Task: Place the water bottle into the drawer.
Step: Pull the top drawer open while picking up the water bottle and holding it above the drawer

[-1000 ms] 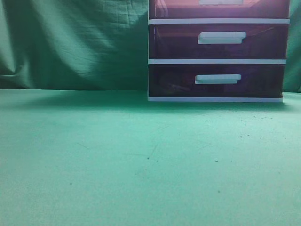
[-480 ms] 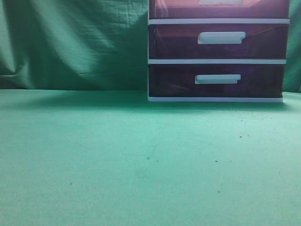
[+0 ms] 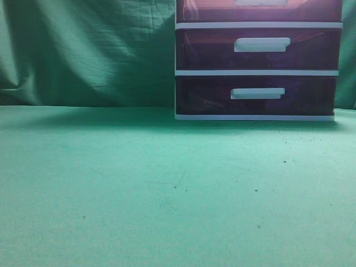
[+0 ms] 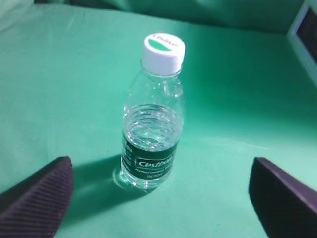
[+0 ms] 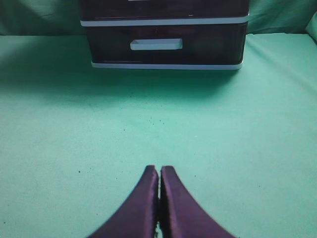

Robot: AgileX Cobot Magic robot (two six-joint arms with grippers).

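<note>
A clear water bottle (image 4: 151, 119) with a white cap and a dark green label stands upright on the green cloth in the left wrist view. My left gripper (image 4: 161, 166) is open wide, one dark finger (image 4: 37, 196) on each side of the bottle's base, not touching it. The reddish-pink drawer (image 3: 211, 11) with its white handle is shut at the top of the white-framed unit, cut by the exterior view's upper edge. My right gripper (image 5: 159, 171) is shut and empty, low over the cloth, facing the unit. Neither gripper nor the bottle shows in the exterior view.
Two darker purple drawers (image 3: 200, 50) (image 3: 200, 95) are shut below the reddish one; the lower shows in the right wrist view (image 5: 208, 44). A corner of the unit (image 4: 304, 29) lies at the right of the left wrist view. Green cloth (image 3: 139, 183) covers table and backdrop.
</note>
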